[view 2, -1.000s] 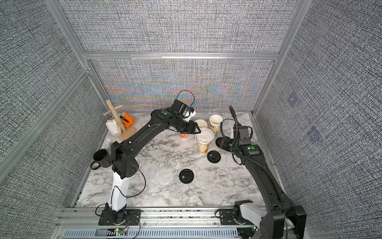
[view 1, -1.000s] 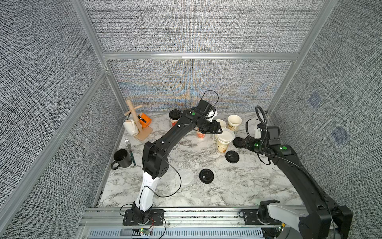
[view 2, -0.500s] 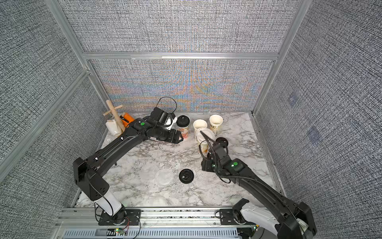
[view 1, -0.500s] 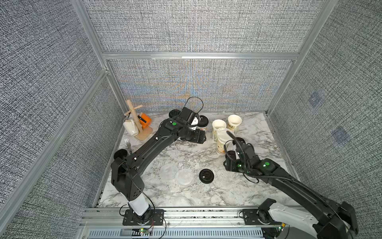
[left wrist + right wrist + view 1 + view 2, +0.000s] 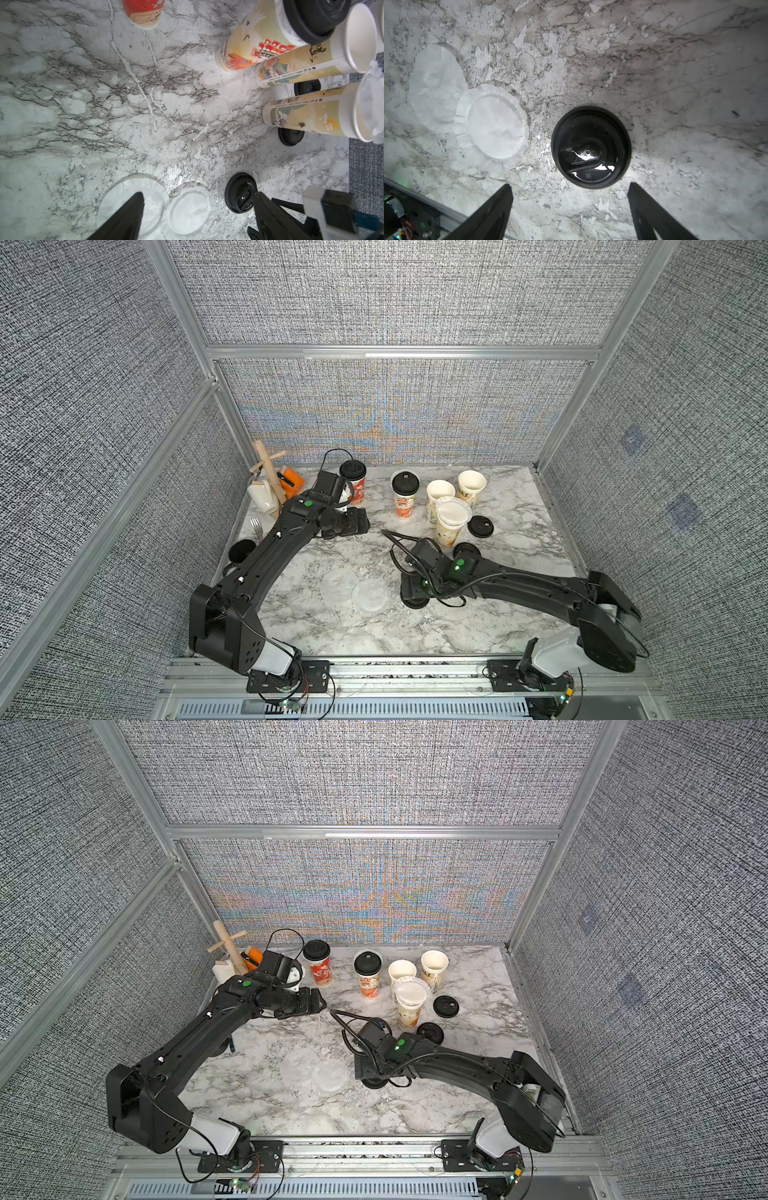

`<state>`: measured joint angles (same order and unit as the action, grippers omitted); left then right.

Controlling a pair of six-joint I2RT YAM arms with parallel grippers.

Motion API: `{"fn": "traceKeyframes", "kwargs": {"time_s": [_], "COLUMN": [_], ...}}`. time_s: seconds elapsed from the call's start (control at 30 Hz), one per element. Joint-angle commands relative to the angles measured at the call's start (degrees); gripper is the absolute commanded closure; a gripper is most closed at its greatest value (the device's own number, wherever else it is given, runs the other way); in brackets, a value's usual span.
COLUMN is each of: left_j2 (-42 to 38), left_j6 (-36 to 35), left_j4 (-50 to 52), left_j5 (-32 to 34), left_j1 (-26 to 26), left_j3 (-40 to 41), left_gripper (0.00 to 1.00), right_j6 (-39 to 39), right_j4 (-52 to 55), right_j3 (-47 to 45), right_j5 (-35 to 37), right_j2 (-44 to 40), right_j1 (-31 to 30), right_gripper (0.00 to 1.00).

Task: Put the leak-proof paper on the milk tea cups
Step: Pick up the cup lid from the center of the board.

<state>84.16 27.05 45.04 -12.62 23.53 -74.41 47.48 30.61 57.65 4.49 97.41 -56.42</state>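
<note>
Right end effector (image 5: 570,186) hangs released above a black lid (image 5: 591,146), left end effector (image 5: 199,193) released too.

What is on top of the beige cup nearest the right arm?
A whitish film disc lies over the mouth of that beige cup, its edge overhanging the rim. The film covers the opening, so whatever is inside the cup cannot be seen.

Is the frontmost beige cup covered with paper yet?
Covered: in both top views a whitish film disc lies across the beige cup mouth, overhanging the rim.
</note>
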Motion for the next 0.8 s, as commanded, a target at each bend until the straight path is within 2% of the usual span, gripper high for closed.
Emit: {"fn": "traceKeyframes", "kwargs": {"time_s": [0.0,0.17,0.43,0.77], "left_j2": [-0.2,0.2,0.6,1.2], "left_j6": [-0.2,-0.3,-0.4,-0.7], "left_j4": [-1.4,-1.6,-1.5,-1.4], "left_j5": [-1.2,-2.0,-2.3,-2.5], "left_j1": [-0.2,-0.4,-0.4,-0.5], "left_j3": [0.3,0.6,0.8,0.6], "left_gripper": [0.16,0.16,0.16,0.16], "right_j6": [1.9,3.2,2.7,2.8], "right_j4": [-1.3,0.7,-1.0,-1.5], "right_j3": [1.0,0.9,0.6,1.1], "right_j5": [0.3,2.2,1.5,2.3], "right_j2": [2.2,3.9,6.9,9.3], "right_j1": [-0.3,-0.4,-0.4,-0.3], "right_gripper": [0.1,0.1,0.11,0.16]}}
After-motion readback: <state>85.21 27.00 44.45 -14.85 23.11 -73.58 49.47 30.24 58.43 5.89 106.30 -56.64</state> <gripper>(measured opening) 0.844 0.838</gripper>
